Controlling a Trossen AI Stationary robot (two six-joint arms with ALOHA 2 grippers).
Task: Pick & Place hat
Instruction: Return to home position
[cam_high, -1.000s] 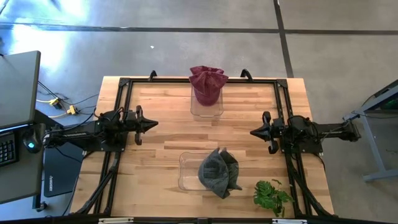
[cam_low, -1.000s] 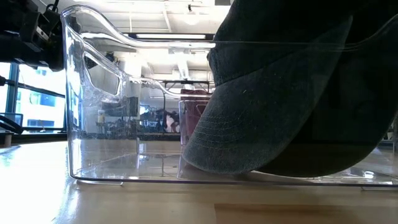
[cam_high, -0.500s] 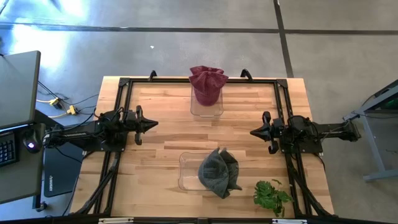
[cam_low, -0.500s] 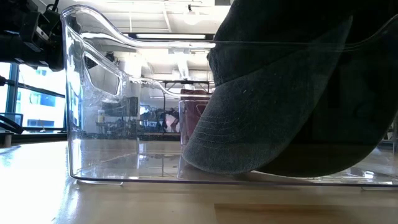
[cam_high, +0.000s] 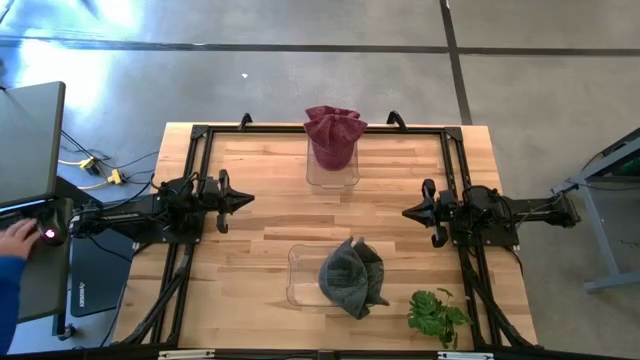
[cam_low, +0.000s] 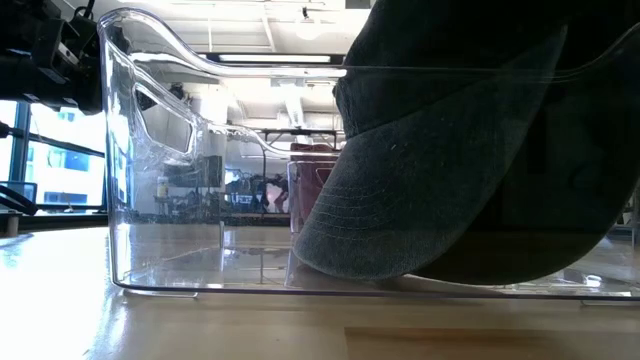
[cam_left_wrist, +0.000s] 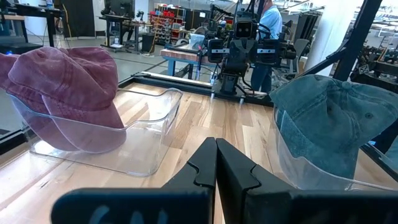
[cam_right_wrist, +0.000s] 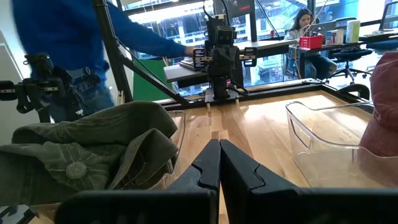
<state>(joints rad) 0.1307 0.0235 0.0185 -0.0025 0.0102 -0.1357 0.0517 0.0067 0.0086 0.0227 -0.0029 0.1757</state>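
A grey-green cap (cam_high: 352, 277) sits in a clear bin (cam_high: 300, 275) near the table's near edge, its brim down against the bin's floor (cam_low: 380, 265) and its right part draped over the bin's wall. A maroon cap (cam_high: 334, 136) fills a second clear bin (cam_high: 331, 175) at the far edge. My left gripper (cam_high: 247, 199) hovers shut at the table's left side, and my right gripper (cam_high: 408, 212) hovers shut at the right side. Both point toward the table's middle, apart from the caps. The left wrist view shows the maroon cap (cam_left_wrist: 65, 93) and grey-green cap (cam_left_wrist: 339, 124).
A green leafy sprig (cam_high: 436, 316) lies by the near right corner. A black metal frame (cam_high: 200, 135) runs round the tabletop. A person's hand (cam_high: 15, 238) rests on a desk left of the table, and people show in the room beyond (cam_right_wrist: 68, 37).
Both arms and both caps have kept still. A person's hand and blue sleeve have come into the high view at the desk left of the table.
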